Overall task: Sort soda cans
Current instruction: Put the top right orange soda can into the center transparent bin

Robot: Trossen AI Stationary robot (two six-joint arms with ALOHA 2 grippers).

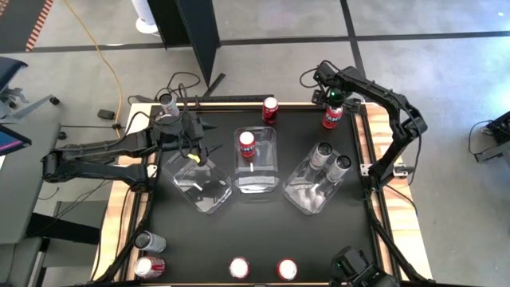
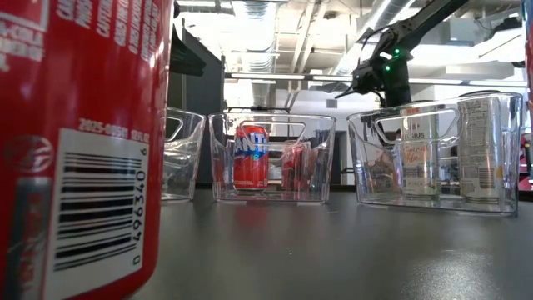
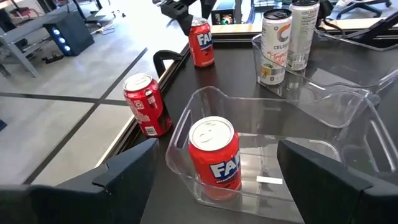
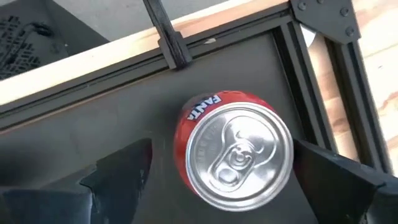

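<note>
at the table's far right corner, the right gripper (image 4: 217, 180) hovers over an upright red fanta soda can (image 4: 233, 149), fingers spread wide, not touching. beside the clear plastic bins (image 1: 256, 163), the left gripper (image 1: 209, 151) waits with fingers apart, holding nothing.

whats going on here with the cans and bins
Two robot arms are sorting soda cans into three clear plastic bins. The right pincer hangs open over a red Fanta can at the table's far right corner, not gripping it. The left pincer is open above the empty left bin. One red can sits in the middle bin.
</note>
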